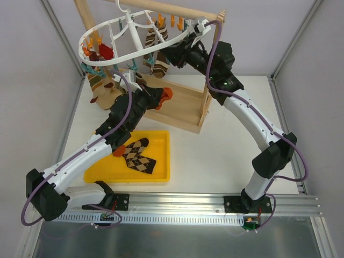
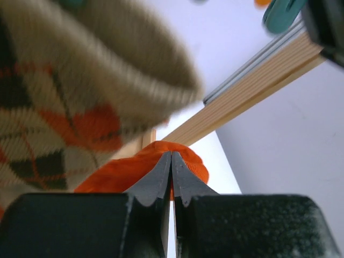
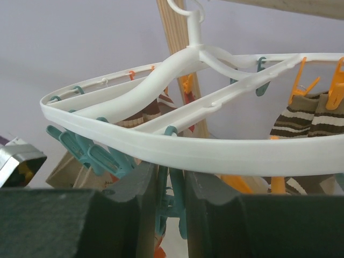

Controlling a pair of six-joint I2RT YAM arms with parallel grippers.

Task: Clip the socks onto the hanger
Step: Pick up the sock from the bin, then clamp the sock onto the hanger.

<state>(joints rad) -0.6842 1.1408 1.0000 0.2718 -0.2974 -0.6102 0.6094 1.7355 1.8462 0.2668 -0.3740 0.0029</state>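
Note:
The white hanger (image 1: pixel 115 33) hangs from the wooden rail, ringed with teal and orange pegs. My left gripper (image 1: pixel 160 97) is shut on an orange-red sock (image 1: pixel 167 94) and holds it below the hoop's near side. In the left wrist view the sock (image 2: pixel 188 164) bulges past the closed gripper (image 2: pixel 171 157). My right gripper (image 1: pixel 171 54) is at the hoop's near rim. In the right wrist view it (image 3: pixel 172 174) is shut on a teal peg (image 3: pixel 176 209) just under the rim (image 3: pixel 226 153). A red sock (image 1: pixel 106 51) hangs at the hoop's left side.
Argyle socks (image 1: pixel 102 88) and striped socks (image 1: pixel 156 37) hang from the hoop; an argyle sock (image 2: pixel 75 107) is close to the left wrist camera. A yellow tray (image 1: pixel 158 174) holds an argyle sock (image 1: pixel 138 156). The wooden stand's base (image 1: pixel 183 110) and post (image 1: pixel 210 70) are behind.

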